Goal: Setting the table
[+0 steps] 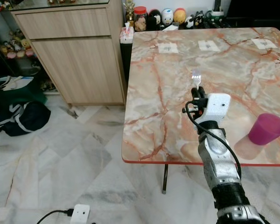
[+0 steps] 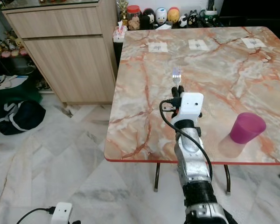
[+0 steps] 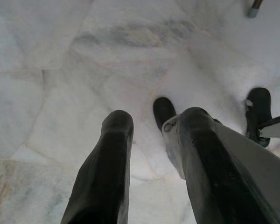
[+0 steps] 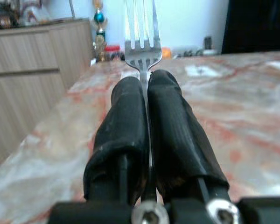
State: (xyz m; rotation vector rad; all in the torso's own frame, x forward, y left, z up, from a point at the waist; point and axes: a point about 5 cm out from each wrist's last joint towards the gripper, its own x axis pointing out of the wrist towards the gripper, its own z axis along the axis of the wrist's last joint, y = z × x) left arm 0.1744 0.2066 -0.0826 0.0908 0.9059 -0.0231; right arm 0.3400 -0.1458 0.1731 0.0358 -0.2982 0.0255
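The right gripper (image 4: 147,88) is above the table (image 1: 168,126) near its near edge. Its jaws are pressed together on the fork (image 4: 142,42), whose handle sits between them, tines projecting beyond the fingertips toward the far side.

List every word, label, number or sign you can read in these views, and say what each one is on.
No text can be read anywhere.
Three white paper squares on the marble table: printed marks, too small and blurred to read.
Red-lidded jar beyond the table: any label is too small to tell.
Fork in the right gripper: no stamp shows.
Pink cup: plain.
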